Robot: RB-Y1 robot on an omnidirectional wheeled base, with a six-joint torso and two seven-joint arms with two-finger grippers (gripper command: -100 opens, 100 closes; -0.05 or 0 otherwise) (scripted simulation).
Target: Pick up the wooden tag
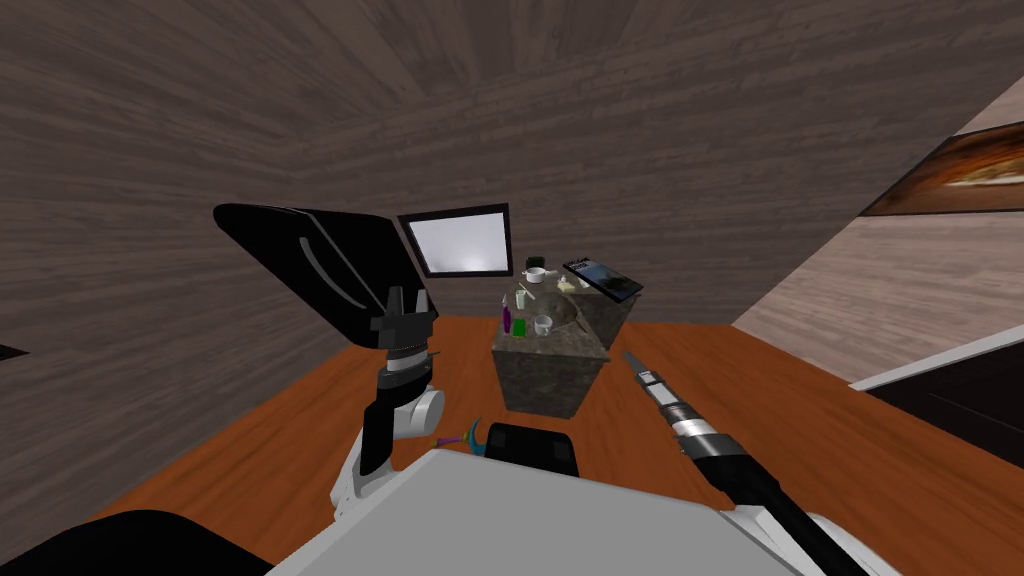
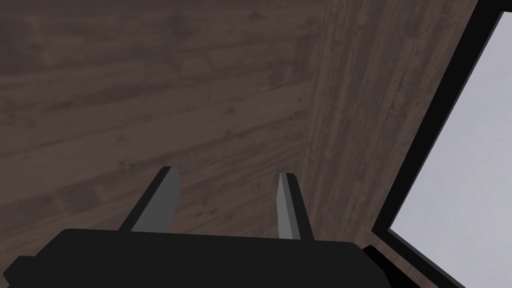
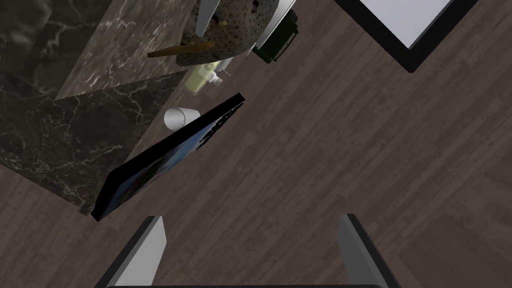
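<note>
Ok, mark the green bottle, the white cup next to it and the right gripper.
green bottle [image 1: 519, 327], head view, on its body.
white cup [image 1: 543, 324], head view, on its side.
right gripper [image 3: 251, 219], right wrist view, midway between its open fingers' tips.

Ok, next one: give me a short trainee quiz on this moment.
1. True or false: the right gripper holds something.
2. The counter looks like: A white plastic, B dark marble, C red brick.
3. Fill in: the green bottle stands on the ____.
Key: 1 false, its fingers are open with nothing between them; 2 B; 3 counter.
</note>
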